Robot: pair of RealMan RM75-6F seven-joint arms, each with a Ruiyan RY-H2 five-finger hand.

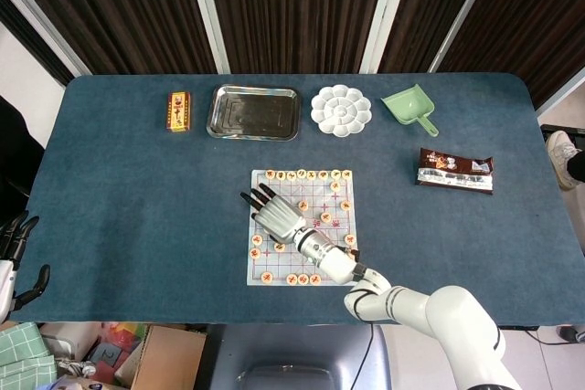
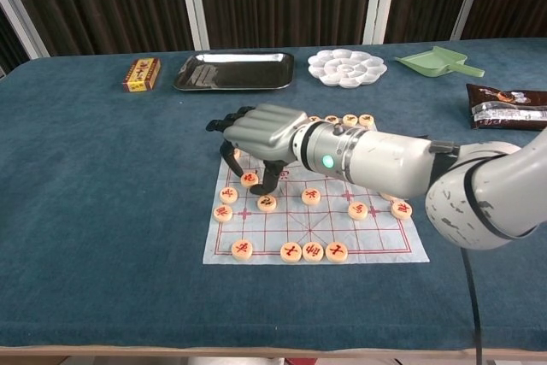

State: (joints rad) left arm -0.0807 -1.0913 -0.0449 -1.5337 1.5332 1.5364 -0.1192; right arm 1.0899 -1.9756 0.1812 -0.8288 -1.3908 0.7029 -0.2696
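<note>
Palm down, the right hand (image 2: 261, 130) hovers over the left half of the Chinese chess board (image 2: 376, 241), a paper sheet with a red grid lying at the middle of the blue table (image 1: 137, 198). Its dark fingers (image 2: 229, 156) are curled downward and spread apart, and a round wooden piece shows between them and the thumb; the thumb tip hangs just above another piece (image 2: 267, 203), while the first (image 2: 249, 179) sits right under the fingertips. Whether any tip actually touches a piece cannot be told. In the head view the same hand (image 1: 280, 216) lies across the board's left columns, its forearm running back toward the near right edge.

More pieces ring the board: a row (image 2: 291, 251) along the near edge, a row (image 1: 302, 174) along the far edge, and a few scattered on the right side.

Well off to the left, the left hand (image 1: 13, 253) is raised over the table's left edge with fingers apart, holding nothing.

Along the far side stand a small yellow-and-red box (image 1: 178, 111), a metal tray (image 1: 254, 112), a white flower-shaped palette (image 1: 341, 110) and a green dustpan (image 1: 409, 104). A brown snack packet (image 1: 455, 170) lies to the right.
</note>
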